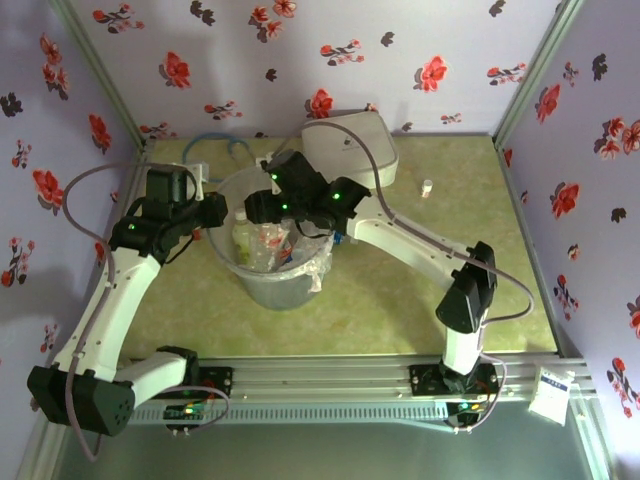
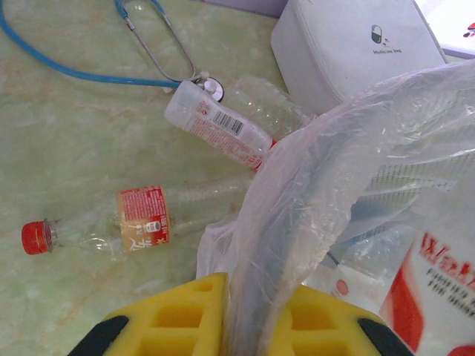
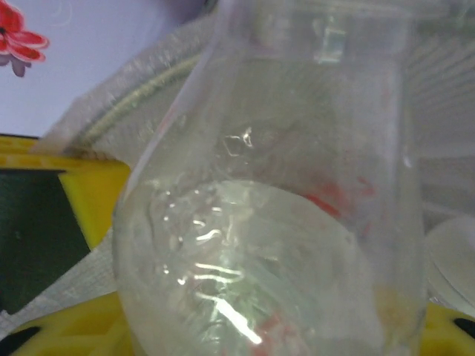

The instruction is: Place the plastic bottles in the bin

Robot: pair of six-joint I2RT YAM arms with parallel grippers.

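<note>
I see left tool (image 2: 256, 315) pinching bin (image 1: 277, 288) rim. Right tool (image 3: 245, 322) grips 1 clear bottle (image 3: 260, 222) over bin mouth. 3 bottles (image 2: 130, 222) (image 2: 223, 127) lie on tabletop (image 2: 67, 156) beyond rim, 2 of them close together.

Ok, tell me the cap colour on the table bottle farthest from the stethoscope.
Red cap on that bottle, clearest in the left wrist view.

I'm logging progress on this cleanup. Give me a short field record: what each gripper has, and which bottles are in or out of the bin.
left gripper: fingers astride the bin's lined rim
right gripper: holds a clear bottle over the bin
in bin: at least two bottles
on table: red-capped bottle; barcode-labelled bottle; clear bottle
nearby: blue stethoscope; white box
</note>
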